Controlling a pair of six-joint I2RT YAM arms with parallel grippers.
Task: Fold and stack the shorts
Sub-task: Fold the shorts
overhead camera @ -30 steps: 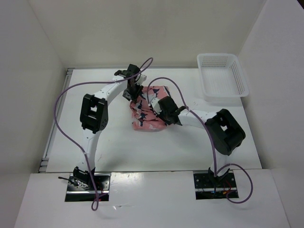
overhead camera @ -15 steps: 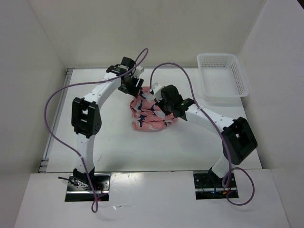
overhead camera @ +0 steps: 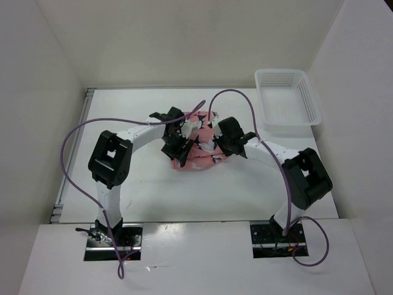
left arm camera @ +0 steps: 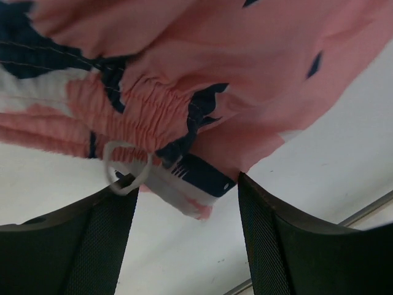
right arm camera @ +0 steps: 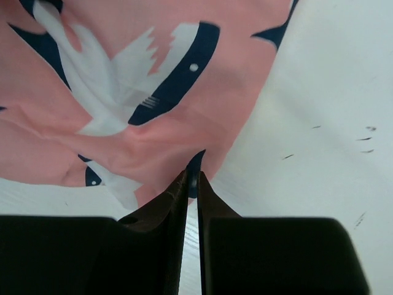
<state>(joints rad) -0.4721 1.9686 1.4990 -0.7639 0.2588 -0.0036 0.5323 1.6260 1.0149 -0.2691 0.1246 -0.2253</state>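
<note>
Top external view puts the shorts in a loose, rumpled heap on the middle of the bench, toward its back. Both arms are bent in over them, the left hand at their left side and the right hand at their right.

From the right wrist we see that hand's fingers pressed together, with a navy-printed bit of the fabric's edge running in between the tips. We judge it is pinching that edge so the cloth can be pulled out flat.

The left wrist shows its fingers spread wide and gripping nothing. The gathered waistband and a white drawstring loop lie just beyond the tips. We take this as lining up to seize the waistband, so the two hands can stretch the garment between them. No fold is made yet.

The bench is smooth and white with a few faint scuffs, so the fabric should slide easily. Plain white walls close it in on three sides. A white mesh basket sits in the far right corner, well apart from the shorts.
</note>
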